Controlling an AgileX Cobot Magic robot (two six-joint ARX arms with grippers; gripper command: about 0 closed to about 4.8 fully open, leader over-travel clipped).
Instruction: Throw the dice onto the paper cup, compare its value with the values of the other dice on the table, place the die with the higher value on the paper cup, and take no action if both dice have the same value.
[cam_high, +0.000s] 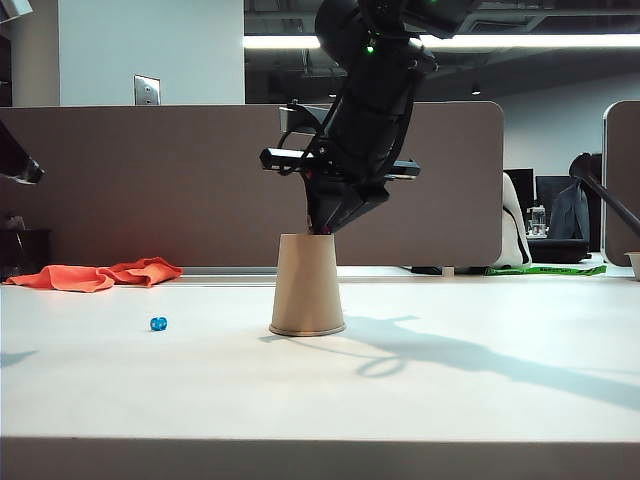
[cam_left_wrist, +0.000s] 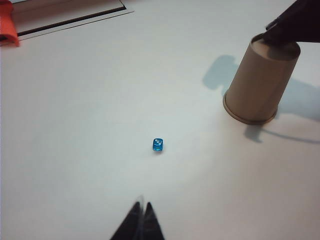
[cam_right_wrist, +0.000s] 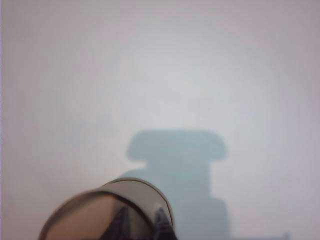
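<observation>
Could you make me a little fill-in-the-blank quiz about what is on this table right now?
1. The paper cup stands ____ on the table, wide rim down.
2. The small die lying apart from the cup is ____ in colour.
3. The right gripper is at the cup's ____.
4. The left gripper, above the table near the die, is ____.

Missing words: upside down; blue; top; shut
</observation>
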